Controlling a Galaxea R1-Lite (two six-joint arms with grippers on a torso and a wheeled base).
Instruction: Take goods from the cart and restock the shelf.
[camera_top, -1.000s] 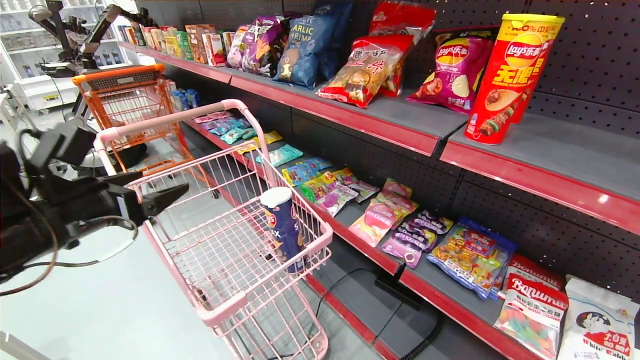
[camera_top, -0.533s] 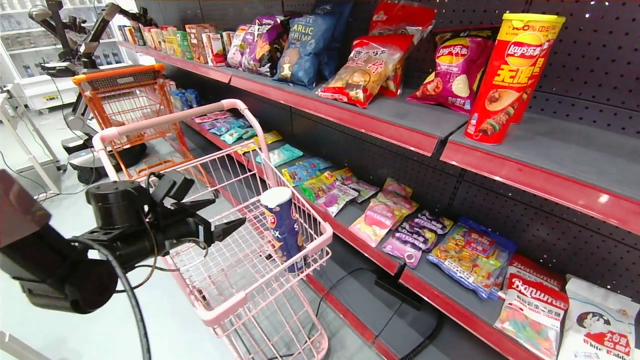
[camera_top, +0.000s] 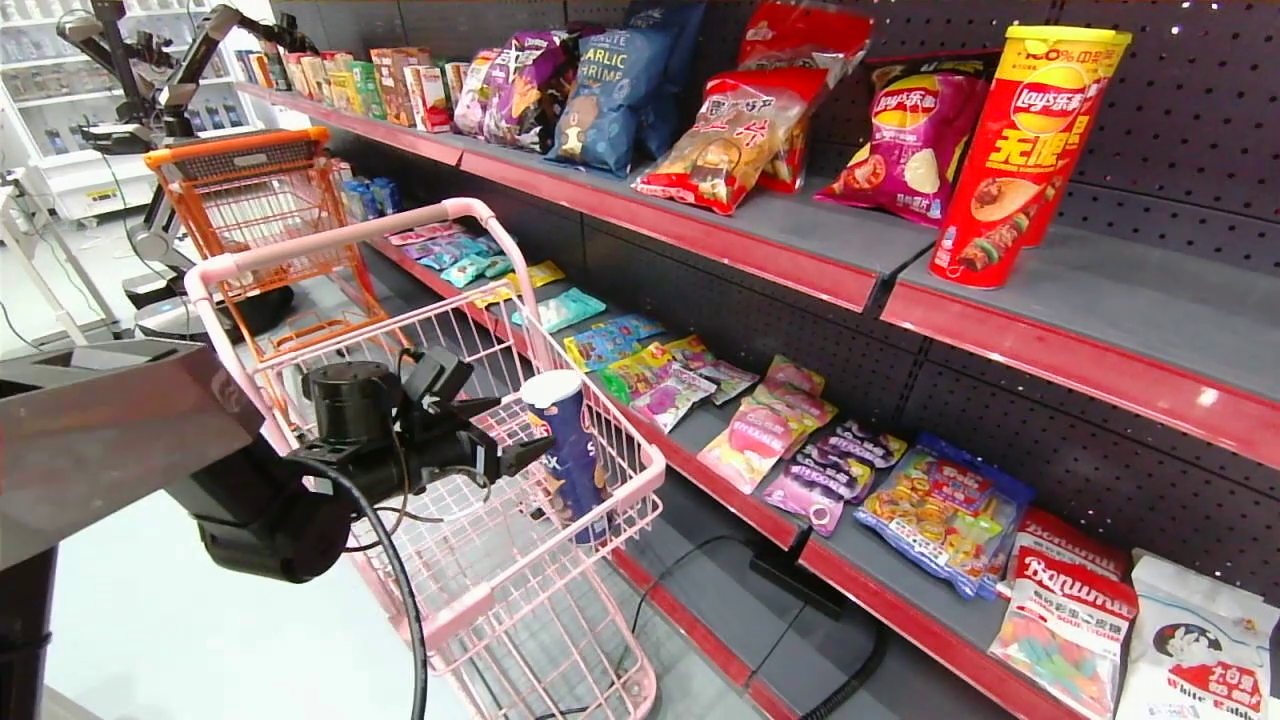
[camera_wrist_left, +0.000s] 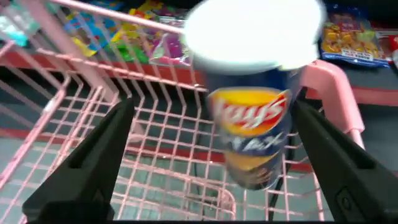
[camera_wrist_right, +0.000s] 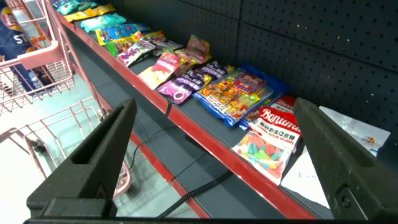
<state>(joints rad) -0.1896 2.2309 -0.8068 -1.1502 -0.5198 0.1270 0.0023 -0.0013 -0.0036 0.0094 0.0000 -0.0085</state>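
A blue chips can (camera_top: 567, 452) with a white lid stands upright in the pink cart (camera_top: 455, 612), against the side nearest the shelf. My left gripper (camera_top: 520, 428) hovers over the basket, open, its tips just short of the can. In the left wrist view the can (camera_wrist_left: 252, 118) fills the gap ahead of the spread fingers (camera_wrist_left: 93, 162), and I see no contact. My right gripper (camera_wrist_right: 211, 106) hangs open and holds nothing, beside the lower shelf (camera_wrist_right: 205, 134). The upper shelf (camera_top: 800, 240) carries chip bags and a tall red can (camera_top: 1020, 150).
An orange cart (camera_top: 250, 195) stands behind the pink one, with another robot arm beyond it. Candy bags (camera_top: 800, 460) cover the middle shelf. A black cable (camera_top: 700, 570) trails across the floor under the shelf. Open floor lies left of the pink cart.
My left arm has swung rightward from outside the cart to over its basket. Its gripper now sits right at the blue can. The can and cart have not moved.
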